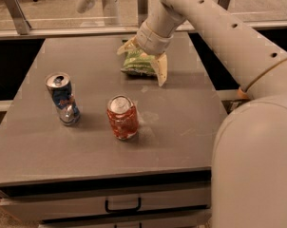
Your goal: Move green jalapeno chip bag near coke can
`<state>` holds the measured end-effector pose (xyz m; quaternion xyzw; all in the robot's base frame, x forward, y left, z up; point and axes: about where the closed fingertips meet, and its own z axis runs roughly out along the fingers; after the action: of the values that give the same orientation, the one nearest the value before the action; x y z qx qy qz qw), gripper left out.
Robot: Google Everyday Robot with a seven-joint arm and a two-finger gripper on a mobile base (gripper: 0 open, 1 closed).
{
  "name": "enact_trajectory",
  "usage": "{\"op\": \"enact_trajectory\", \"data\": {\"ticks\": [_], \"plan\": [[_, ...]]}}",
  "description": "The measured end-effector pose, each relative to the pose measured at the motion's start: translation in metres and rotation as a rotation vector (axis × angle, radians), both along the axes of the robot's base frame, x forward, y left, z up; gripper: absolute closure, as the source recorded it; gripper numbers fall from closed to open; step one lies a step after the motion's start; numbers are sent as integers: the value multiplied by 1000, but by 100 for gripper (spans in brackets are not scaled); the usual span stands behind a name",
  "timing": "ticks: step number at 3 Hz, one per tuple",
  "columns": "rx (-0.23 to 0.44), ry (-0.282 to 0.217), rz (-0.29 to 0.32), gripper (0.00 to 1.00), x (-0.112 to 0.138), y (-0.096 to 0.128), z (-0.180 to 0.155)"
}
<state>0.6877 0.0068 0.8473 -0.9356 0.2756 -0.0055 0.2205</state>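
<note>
The green jalapeno chip bag [135, 63] lies at the back middle of the grey table [191, 122], mostly covered by my wrist. My gripper [141, 66] is down over the bag and open, with one pale finger [125, 47] at its left side and the other finger [161, 70] at its right side. I cannot tell whether the fingers touch the bag. The coke can [122, 117], red-orange with a silver top, stands upright near the table's middle, in front of the bag and apart from it.
A blue-and-silver can [63, 99] stands left of the coke can. A drawer handle [122, 205] is under the table's front edge. My arm [238, 46] crosses the right side of the view. A glass rail [62, 23] runs behind the table.
</note>
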Motion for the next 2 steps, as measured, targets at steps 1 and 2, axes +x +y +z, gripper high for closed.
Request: {"op": "enact_trajectory", "data": {"ticks": [1,2], "plan": [[-12,-1,16,41,3,1,-2],[-13,-1,17,65,3,1,3]]}}
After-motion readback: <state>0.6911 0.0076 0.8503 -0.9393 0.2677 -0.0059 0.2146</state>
